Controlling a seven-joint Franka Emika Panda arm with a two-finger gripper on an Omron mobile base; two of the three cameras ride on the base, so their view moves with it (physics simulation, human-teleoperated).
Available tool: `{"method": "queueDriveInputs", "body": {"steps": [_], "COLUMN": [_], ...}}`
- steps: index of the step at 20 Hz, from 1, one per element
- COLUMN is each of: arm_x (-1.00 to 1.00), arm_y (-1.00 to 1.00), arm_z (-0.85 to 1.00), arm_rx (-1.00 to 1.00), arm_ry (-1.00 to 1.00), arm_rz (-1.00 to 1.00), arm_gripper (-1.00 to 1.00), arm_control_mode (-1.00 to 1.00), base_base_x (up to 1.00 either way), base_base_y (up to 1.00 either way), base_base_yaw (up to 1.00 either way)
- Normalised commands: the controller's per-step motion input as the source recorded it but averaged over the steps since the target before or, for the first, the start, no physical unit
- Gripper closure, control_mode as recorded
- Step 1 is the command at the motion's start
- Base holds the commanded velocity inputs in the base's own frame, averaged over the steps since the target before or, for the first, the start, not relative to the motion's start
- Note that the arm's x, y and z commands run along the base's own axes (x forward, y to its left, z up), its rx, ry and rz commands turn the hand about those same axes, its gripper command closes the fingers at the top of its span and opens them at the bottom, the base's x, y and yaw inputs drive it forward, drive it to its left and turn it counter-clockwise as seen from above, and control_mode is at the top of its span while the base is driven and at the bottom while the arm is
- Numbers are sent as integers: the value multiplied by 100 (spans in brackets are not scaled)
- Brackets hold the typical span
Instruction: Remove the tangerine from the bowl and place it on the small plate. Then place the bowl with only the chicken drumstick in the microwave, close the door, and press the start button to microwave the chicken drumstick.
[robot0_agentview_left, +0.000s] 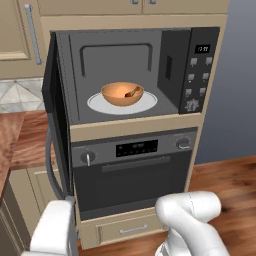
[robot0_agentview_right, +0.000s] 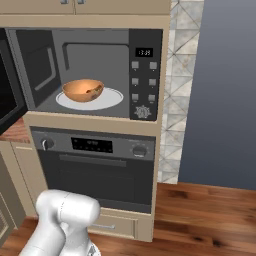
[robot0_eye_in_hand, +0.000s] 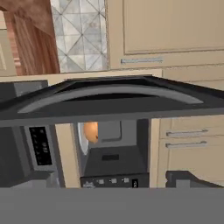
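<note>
The gripper (robot0_eye_in_hand: 109, 186) has its jaws spread wide, holding nothing. Just ahead of it is the swung-open door (robot0_agentview_left: 54, 125) with its handle (robot0_eye_in_hand: 109, 92). Farther beyond, in the microwave (robot0_agentview_left: 200, 70), the bowl (robot0_agentview_left: 121, 94) holding the chicken drumstick (robot0_agentview_left: 133, 92) sits on the turntable (robot0_agentview_left: 100, 105).

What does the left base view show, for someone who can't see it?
An orange-brown bowl holding a chicken drumstick sits on the round turntable inside the open microwave. Its door hangs open at left, above an oven.

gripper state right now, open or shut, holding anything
Gripper: open, holding nothing; the door's handle lies across the hand view just ahead of it.
</note>
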Motion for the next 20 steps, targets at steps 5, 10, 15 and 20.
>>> {"method": "queueDriveInputs", "body": {"steps": [5, 10, 15, 20], "arm_x": [76, 72, 74, 72], "arm_y": [73, 66, 46, -4], "arm_z": [-21, -38, -35, -9], "arm_rx": [-2, -2, -1, 0], "arm_ry": [5, 8, 8, 3], "arm_rz": [5, 4, 2, 1], "arm_gripper": [-100, -100, -100, -100], "arm_control_mode": [-100, -100, -100, -100], "base_base_x": [0, 0, 0, 0], "base_base_y": [0, 0, 0, 0], "base_base_yaw": [0, 0, 0, 0]}}
